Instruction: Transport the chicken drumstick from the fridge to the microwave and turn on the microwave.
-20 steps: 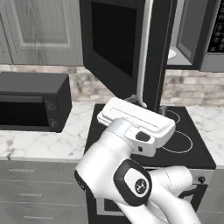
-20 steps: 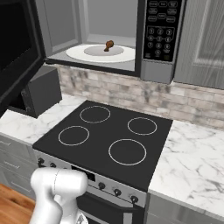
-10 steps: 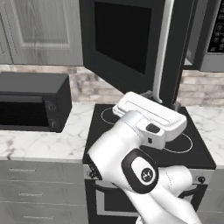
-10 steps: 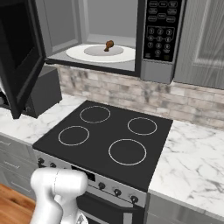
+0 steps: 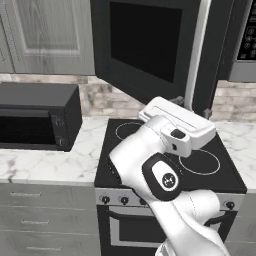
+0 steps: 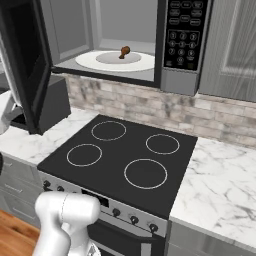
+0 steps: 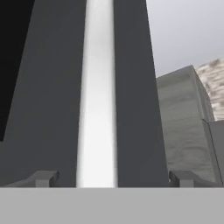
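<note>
One microwave door (image 5: 145, 47) has swung further closed, pushed by the released gripper (image 7: 111, 177).

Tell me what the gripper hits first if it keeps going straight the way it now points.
Most likely the pale handle of the microwave door: in the hand view it runs dead centre between the open jaws of the gripper, close ahead. How near it is I cannot judge exactly.
</note>
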Available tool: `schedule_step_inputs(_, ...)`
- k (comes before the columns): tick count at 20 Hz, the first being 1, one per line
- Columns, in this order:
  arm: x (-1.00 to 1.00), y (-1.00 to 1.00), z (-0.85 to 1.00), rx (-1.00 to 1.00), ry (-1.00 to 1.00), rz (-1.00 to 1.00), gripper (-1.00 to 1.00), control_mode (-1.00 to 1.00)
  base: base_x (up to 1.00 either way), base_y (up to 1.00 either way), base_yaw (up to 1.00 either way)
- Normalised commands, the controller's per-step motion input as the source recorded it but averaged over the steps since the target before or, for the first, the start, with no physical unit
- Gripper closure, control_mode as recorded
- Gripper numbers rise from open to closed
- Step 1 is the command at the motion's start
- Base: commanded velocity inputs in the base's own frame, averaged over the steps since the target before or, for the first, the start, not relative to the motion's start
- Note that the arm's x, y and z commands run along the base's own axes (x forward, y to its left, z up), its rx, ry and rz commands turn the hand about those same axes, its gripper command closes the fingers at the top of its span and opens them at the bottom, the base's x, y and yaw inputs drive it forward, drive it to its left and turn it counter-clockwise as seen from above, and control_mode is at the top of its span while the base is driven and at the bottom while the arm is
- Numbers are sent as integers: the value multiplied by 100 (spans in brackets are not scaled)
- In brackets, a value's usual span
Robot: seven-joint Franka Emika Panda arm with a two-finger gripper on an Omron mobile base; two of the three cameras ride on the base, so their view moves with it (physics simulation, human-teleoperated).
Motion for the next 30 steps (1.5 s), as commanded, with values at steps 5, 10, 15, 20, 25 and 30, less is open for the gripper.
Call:
schedule_step_inputs(5,57,-19,0,1,-1,2,-100,-100,0,0,0)
schedule_step_inputs(10,49,-26,0,0,-2,-1,-100,-100,0,0,0)
schedule_step_inputs(15,69,-35,0,2,-3,0,-100,-100,0,0,0)
schedule_step_inputs(20,84,-47,0,7,0,3,-100,-100,0,0,0)
schedule_step_inputs(25,60,-66,0,11,-1,18,-100,-100,0,0,0)
schedule_step_inputs(30,27,-66,-1,8,-4,15,-100,-100,0,0,0)
